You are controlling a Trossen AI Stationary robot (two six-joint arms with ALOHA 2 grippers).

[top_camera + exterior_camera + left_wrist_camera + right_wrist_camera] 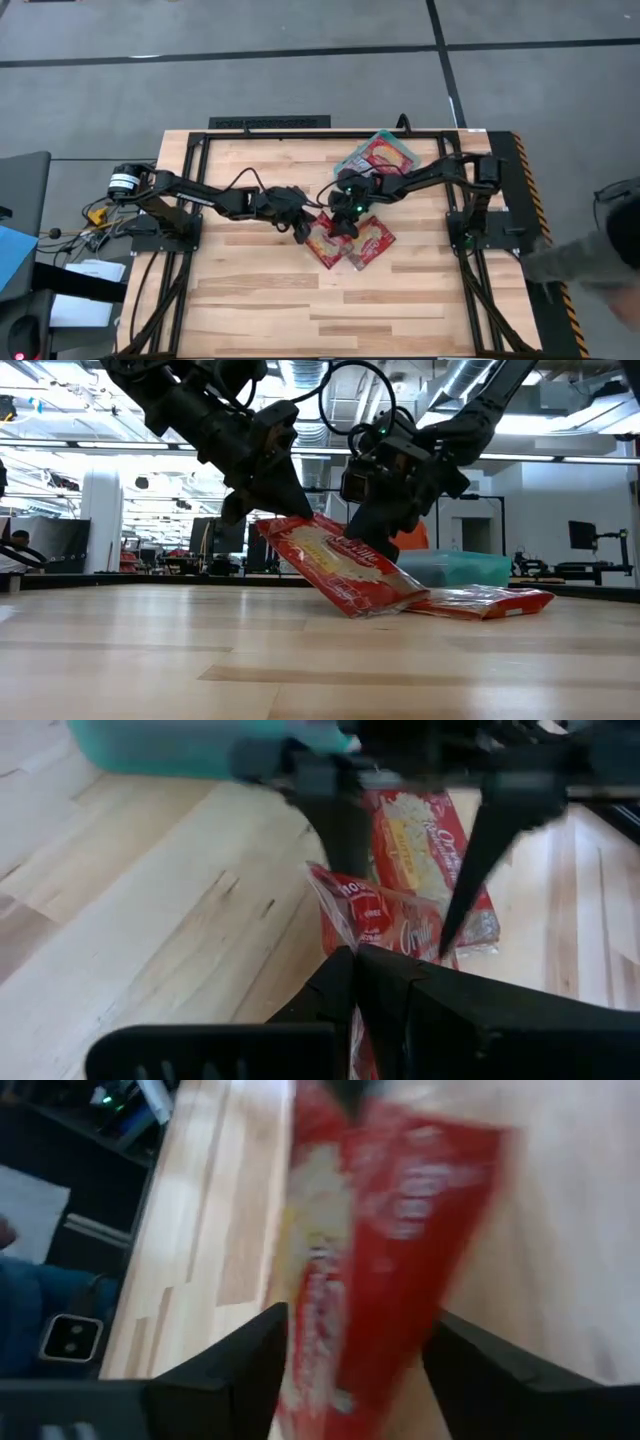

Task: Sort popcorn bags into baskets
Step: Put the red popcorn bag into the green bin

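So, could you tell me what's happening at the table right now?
Both arms are working on one popcorn bag near the table's middle. The left gripper pinches its raised edge, tilting it off the wood, while the right gripper sits open around it. Another bag lies flat beside it, and the teal basket behind already holds some bags.

Overhead and table-level views share the tilted packet (pixel 335 565); wrist views close, perhaps blurred.
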